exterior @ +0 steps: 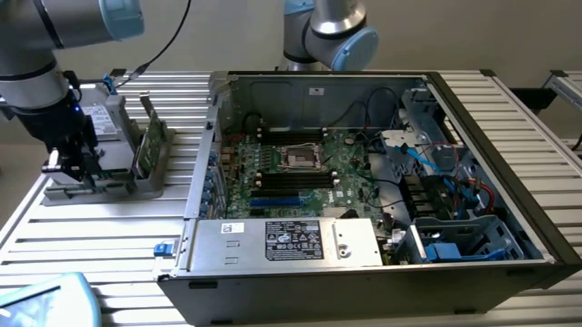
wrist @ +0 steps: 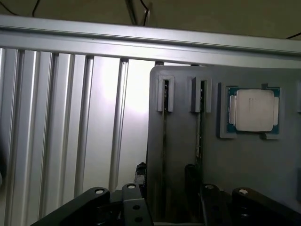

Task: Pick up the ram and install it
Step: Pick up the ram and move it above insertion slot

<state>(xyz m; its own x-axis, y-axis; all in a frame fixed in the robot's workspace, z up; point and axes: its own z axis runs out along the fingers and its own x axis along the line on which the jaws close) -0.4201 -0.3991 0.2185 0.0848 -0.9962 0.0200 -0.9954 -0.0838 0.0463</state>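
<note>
Between the spread fingers [wrist: 190,176], the ram [wrist: 164,141] edge-on, one end hidden.

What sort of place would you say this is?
Probably a robotics lab bench for computer assembly: an open computer case with its motherboard exposed lies on a slatted metal table, beside a grey fixture holding ram sticks, with a robot arm over it.
</note>
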